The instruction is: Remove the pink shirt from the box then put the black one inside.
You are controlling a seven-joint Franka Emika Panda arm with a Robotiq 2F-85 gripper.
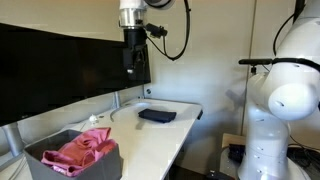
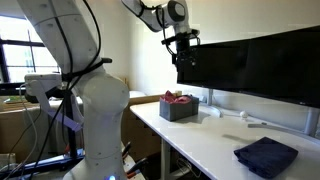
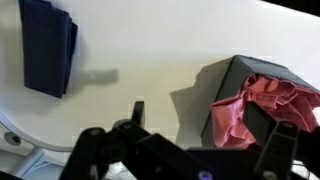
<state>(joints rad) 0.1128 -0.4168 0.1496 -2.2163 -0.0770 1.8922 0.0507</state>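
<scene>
A pink shirt (image 1: 80, 152) lies crumpled in a grey box (image 1: 40, 166) at one end of the white table. It shows in both exterior views (image 2: 178, 98) and in the wrist view (image 3: 265, 105). A dark, folded shirt (image 1: 157, 115) lies flat at the other end of the table (image 2: 266, 156) (image 3: 48, 45). My gripper (image 1: 131, 62) hangs high above the table between the two, in front of the monitor (image 2: 186, 60). In the wrist view its fingers (image 3: 210, 122) are wide apart and empty, open beside the box (image 3: 228, 78).
Black monitors (image 1: 60, 70) (image 2: 255, 62) stand along the back of the table (image 1: 150, 140). My white arm base (image 1: 285, 95) (image 2: 95, 105) stands beside the table's front edge. Cardboard boxes (image 2: 14, 122) sit on the floor behind it.
</scene>
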